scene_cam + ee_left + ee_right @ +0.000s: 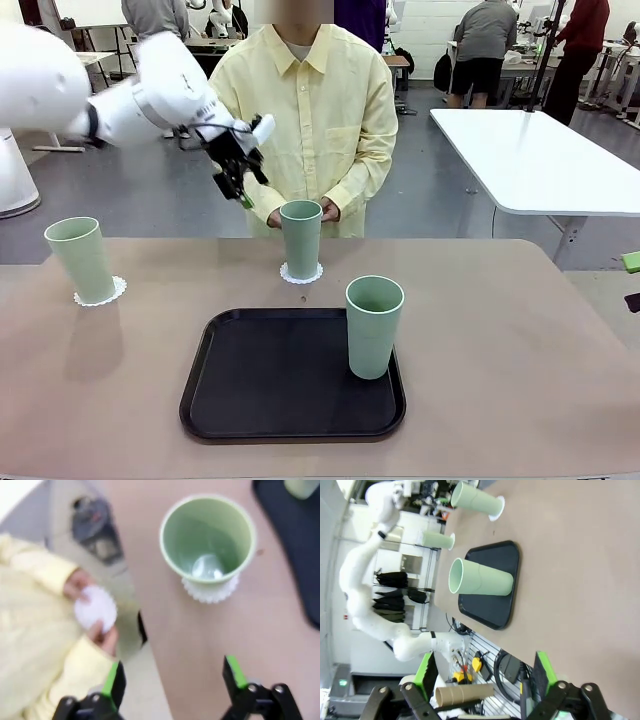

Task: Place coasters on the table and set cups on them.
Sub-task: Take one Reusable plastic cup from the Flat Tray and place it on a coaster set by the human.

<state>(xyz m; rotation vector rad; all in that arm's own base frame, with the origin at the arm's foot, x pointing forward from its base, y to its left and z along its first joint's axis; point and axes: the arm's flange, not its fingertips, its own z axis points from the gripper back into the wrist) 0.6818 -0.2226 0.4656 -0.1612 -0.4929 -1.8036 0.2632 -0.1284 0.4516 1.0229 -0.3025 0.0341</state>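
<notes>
Front view: two cups (300,237) are set on coasters (100,293) on the counter (520,370), and a third cup (373,326) on the tray (270,380). Left wrist view: the left fingers (114,680) are spread wide, empty; a blurred coaster (95,607) is seemingly held in the person's hands (102,636). Right wrist view: the right fingers (543,672) are spread wide, empty.

Blurred coaster (96,608) in person's hands (78,583)

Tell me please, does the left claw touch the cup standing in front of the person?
Apart. The front view shows the left claw in the air above-left of the cup, a clear gap between.
</notes>
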